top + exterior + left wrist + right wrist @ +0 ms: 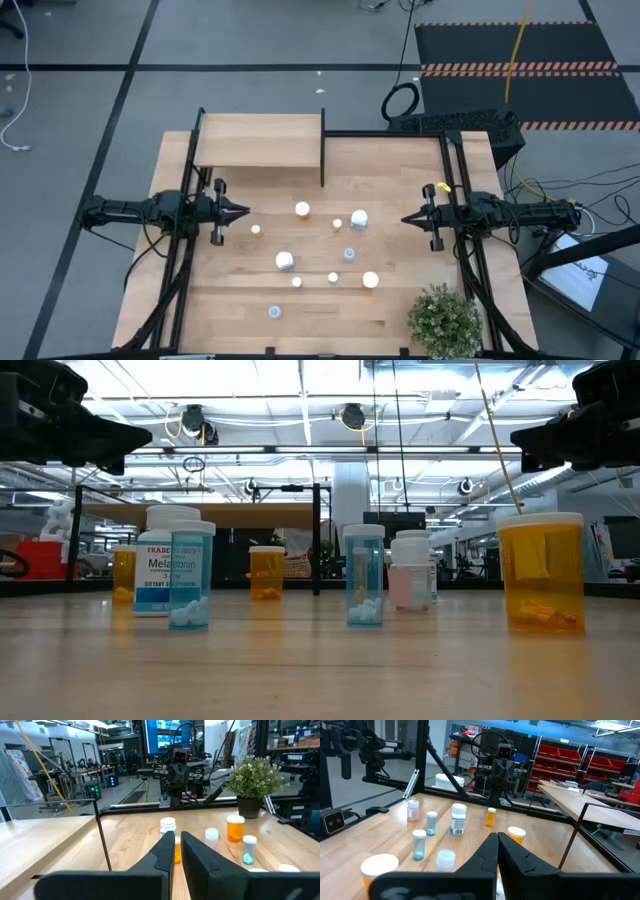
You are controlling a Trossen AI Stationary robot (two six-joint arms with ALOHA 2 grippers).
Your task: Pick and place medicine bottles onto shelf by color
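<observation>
Nearest the low camera, a wide orange bottle (541,572) stands on the tabletop (320,660) at the right, with two bluish-clear bottles (190,574) a little farther back and a white labelled bottle (160,560) just behind the left one. Beyond those stand a pale pink bottle (409,573) and two small amber ones, all upright, all on the table.

Seen from above, the medicine bottles (302,210) lie scattered over the middle and near part of the table, between the two arms. A green potted plant (444,318) sits at the near right corner.

Level with the middle of the table, the left gripper (243,211) hangs above the left side, its tip pointing inward, jaws together and holding nothing. Opposite it, the right gripper (406,218) hangs above the right side, also pointing inward, jaws pressed together and empty. Both tips are apart from every bottle.

At the far left of the table stands the shelf (258,142), its light-wood board bare, with a black upright panel (322,148) at its right end.
</observation>
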